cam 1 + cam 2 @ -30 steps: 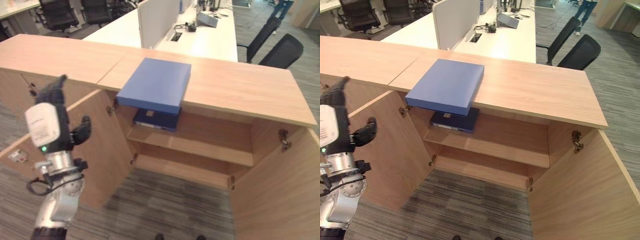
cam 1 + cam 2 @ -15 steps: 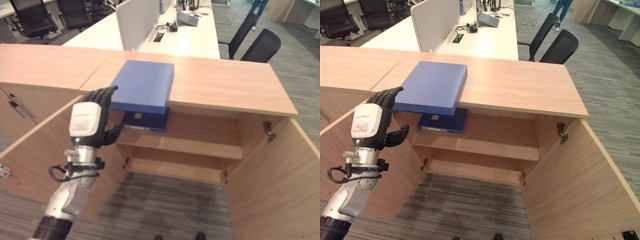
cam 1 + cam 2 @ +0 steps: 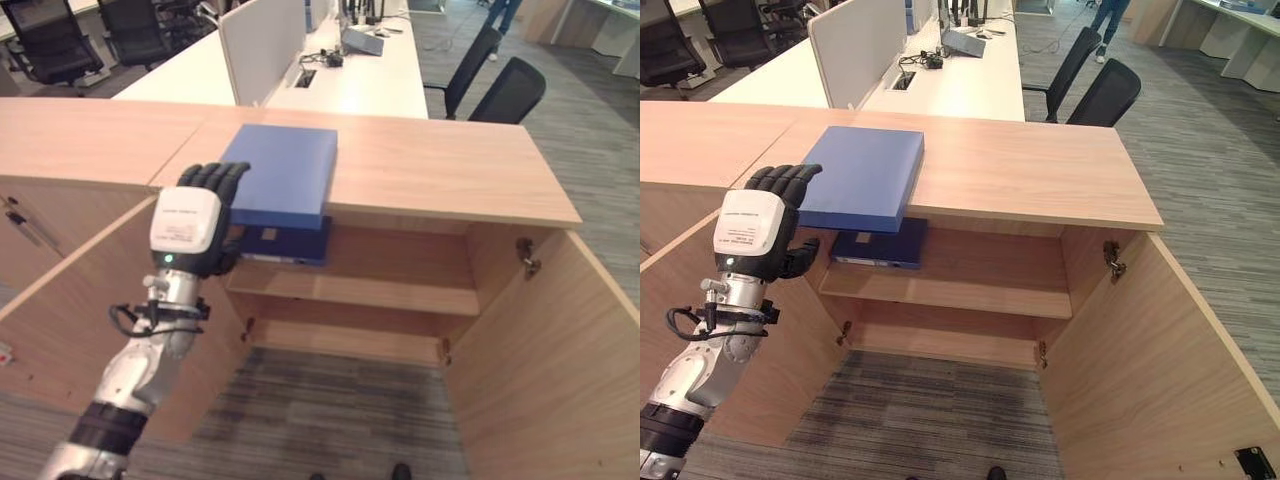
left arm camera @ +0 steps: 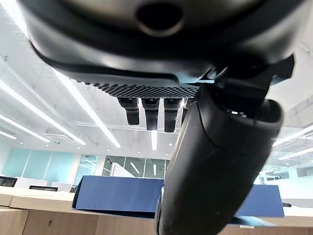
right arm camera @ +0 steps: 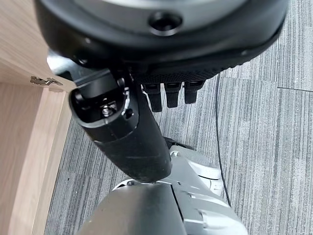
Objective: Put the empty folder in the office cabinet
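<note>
Because the folder (image 3: 283, 172) overhangs the cabinet top (image 3: 440, 165), your left hand (image 3: 198, 215) reaches its near corner, fingers relaxed, grasping nothing. Your right hand (image 5: 146, 93) hangs loose by the floor.

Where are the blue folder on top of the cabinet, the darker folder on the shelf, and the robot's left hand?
blue folder (image 3: 865, 175): right eye view, its top cover.
darker folder (image 3: 880, 247): right eye view, its top face.
left hand (image 3: 755, 230): right eye view, its white-covered back.

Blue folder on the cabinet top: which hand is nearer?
Left. The left hand is raised at the blue folder's near left corner; the right hand hangs low over the carpet beside the cabinet door.
</note>
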### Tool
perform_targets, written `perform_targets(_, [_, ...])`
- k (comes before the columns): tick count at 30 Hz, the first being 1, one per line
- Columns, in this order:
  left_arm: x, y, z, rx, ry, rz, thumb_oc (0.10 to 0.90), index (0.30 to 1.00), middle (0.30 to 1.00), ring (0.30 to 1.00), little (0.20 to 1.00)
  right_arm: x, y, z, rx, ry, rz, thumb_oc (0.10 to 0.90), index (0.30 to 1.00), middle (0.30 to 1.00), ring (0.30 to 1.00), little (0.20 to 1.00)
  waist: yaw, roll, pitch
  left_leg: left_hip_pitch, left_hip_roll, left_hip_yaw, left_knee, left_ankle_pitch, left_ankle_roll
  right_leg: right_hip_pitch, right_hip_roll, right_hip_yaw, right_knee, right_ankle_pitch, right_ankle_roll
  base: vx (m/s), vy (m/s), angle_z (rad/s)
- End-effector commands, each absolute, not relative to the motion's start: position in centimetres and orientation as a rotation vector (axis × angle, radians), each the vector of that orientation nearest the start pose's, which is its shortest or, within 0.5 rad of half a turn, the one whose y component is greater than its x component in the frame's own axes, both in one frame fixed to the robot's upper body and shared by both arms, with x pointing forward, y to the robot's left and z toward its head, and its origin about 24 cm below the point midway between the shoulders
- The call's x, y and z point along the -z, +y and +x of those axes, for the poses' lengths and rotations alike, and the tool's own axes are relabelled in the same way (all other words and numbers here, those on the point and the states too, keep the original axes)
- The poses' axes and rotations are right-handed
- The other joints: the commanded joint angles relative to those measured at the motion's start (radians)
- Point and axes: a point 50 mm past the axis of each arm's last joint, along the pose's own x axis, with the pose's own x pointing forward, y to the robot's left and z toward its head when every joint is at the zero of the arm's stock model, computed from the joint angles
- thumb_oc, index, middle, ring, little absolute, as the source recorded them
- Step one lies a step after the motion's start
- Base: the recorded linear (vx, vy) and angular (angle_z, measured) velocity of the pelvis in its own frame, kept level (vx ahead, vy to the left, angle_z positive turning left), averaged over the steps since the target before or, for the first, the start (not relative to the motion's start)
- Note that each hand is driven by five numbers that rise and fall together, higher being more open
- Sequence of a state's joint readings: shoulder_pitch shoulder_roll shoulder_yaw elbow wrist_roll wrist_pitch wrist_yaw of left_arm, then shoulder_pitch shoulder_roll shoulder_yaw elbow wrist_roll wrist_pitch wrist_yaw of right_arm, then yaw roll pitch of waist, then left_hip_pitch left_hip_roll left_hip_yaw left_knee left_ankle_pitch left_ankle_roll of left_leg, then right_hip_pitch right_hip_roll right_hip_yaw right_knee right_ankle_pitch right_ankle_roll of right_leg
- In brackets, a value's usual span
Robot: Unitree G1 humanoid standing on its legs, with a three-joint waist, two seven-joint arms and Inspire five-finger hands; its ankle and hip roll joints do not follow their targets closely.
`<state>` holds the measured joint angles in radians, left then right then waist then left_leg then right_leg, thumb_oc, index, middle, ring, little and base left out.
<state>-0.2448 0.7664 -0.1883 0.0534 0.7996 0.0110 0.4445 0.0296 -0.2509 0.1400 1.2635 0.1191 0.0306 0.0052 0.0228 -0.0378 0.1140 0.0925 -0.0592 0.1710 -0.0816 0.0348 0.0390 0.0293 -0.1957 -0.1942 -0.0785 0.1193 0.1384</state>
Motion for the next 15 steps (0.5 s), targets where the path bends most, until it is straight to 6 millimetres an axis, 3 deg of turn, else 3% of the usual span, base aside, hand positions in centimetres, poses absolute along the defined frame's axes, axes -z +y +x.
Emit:
perform_targets(1, [-21.2, 24.1, 30.4, -0.480, -0.731, 1.585, 0.800, 0.900, 0.900, 0.900, 0.900, 16.4, -24.0, 7.7, 0.048, 1.320, -0.261, 0.800, 0.900, 0.900, 0.900, 0.900, -0.010, -0.018, -0.027, 0.016, -0.050, -0.028, -0.006, -0.166, 0.014, -0.013, -0.122, -0.054, 0.107, 0.040, 0.113, 0.00, 0.000, 0.00])
perform_targets(15, [-20.1, 24.4, 31.7, -0.452, -0.634, 1.577, 0.800, 0.900, 0.900, 0.900, 0.900, 16.4, -24.3, 7.6, 0.060, 1.331, -0.264, 0.800, 0.900, 0.900, 0.900, 0.900, -0.018, -0.019, -0.032, 0.024, -0.050, -0.022, -0.006, -0.168, 0.014, -0.009, -0.124, -0.056, 0.103, 0.035, 0.113, 0.00, -0.003, -0.03])
